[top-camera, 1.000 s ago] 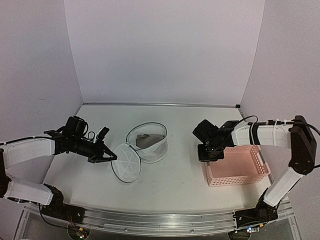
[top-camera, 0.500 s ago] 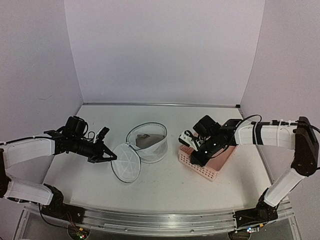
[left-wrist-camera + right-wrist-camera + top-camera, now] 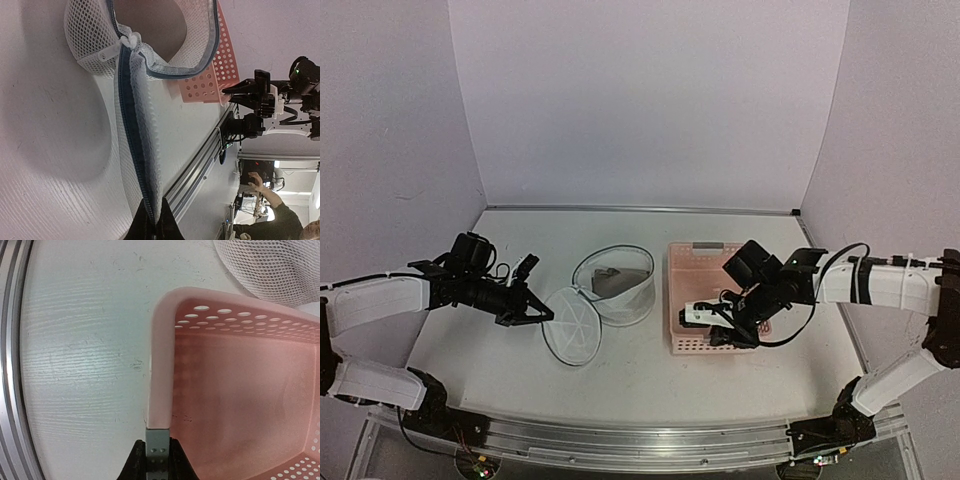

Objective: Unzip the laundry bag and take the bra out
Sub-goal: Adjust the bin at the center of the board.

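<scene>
In the last second my right gripper, clamped on the rim of the pink basket, had swung it from the right side to just beside the laundry bag (a handy drop spot, I judged). My left gripper stayed pinched on the unzipped lid. The bag stood open mid-table, with the bra a dark shape inside.
</scene>
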Robot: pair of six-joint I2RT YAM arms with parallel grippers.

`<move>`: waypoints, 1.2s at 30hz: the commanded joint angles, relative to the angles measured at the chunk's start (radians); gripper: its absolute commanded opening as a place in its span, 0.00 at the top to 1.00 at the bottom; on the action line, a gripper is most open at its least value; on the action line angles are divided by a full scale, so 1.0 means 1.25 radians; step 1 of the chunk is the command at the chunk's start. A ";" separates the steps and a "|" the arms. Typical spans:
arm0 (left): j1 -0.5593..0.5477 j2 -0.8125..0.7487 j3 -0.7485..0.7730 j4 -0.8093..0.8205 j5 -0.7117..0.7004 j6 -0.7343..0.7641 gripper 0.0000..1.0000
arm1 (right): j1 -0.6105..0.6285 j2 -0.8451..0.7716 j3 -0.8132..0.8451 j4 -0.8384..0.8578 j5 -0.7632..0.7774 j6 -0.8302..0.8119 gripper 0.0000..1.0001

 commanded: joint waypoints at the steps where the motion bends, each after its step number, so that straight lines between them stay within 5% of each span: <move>1: 0.004 -0.008 0.028 0.006 0.022 0.012 1.00 | 0.001 -0.021 -0.006 0.017 0.043 -0.115 1.00; 13: 0.005 -0.017 0.023 0.006 0.033 0.015 1.00 | -0.002 0.047 0.006 0.003 0.061 -0.094 0.99; 20: 0.005 -0.018 0.023 0.006 0.034 0.017 1.00 | -0.011 0.031 0.014 0.005 0.073 -0.063 0.75; 23: 0.005 -0.022 0.023 0.006 0.034 0.017 1.00 | -0.020 0.025 0.025 0.005 0.076 -0.036 0.56; 36: 0.005 -0.024 0.022 0.006 0.036 0.020 1.00 | -0.047 -0.073 0.079 0.027 0.058 0.027 0.48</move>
